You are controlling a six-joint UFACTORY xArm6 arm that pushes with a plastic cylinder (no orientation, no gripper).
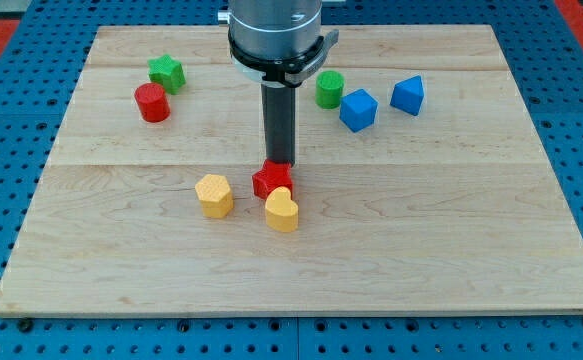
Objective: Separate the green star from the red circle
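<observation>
The green star (pixel 167 72) sits near the view's top left of the wooden board (pixel 471 230). The red circle (pixel 152 102), a short cylinder, stands just below and left of it, almost touching. My tip (pixel 279 163) is near the board's middle, right behind a red star (pixel 272 180), far to the right of and below the green star and red circle.
A yellow heart (pixel 282 210) touches the red star's lower right. A yellow hexagon (pixel 214 195) lies to its left. A green cylinder (pixel 330 89), a blue cube (pixel 358 109) and a blue block (pixel 407 95) sit at the top right. A blue pegboard surrounds the board.
</observation>
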